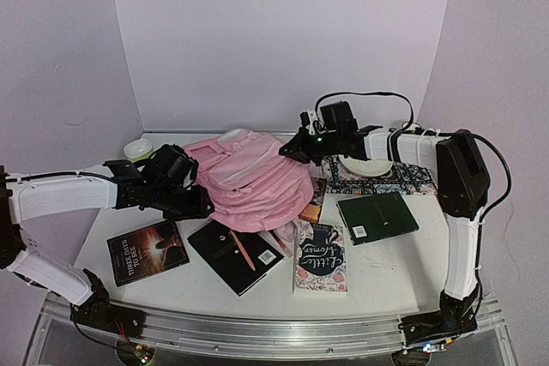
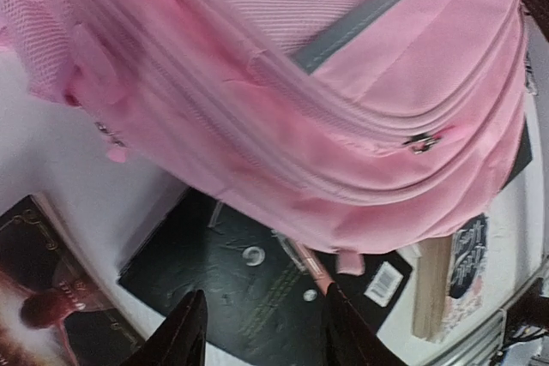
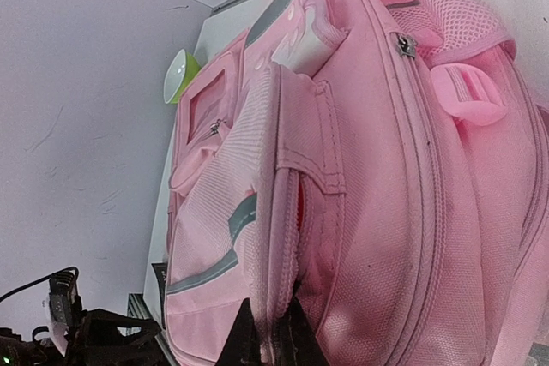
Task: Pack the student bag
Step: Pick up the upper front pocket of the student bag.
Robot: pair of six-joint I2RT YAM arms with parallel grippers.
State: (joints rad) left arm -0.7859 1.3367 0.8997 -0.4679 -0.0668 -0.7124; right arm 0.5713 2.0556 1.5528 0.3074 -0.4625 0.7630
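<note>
bag [image 1: 253, 179] lies mid-frame in the top view, one compartment unzipped; right gripper [image 3: 270, 336] pinches a fabric fold on it, left gripper [image 2: 262, 332] hangs parted and empty over the notebook [image 2: 249, 293], so likely opening step.

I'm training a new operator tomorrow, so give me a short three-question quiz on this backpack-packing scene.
1. True or false: the right hand is shut on a fold of the large soft pink fabric backpack.
2. What lies on the flat black notebook in front of the backpack? A) a slim pink pen B) a pair of scissors C) a red apple
3. Fill in: the left hand's jaws stand ___, with nothing between them.
Key: 1 true; 2 A; 3 open.
</note>
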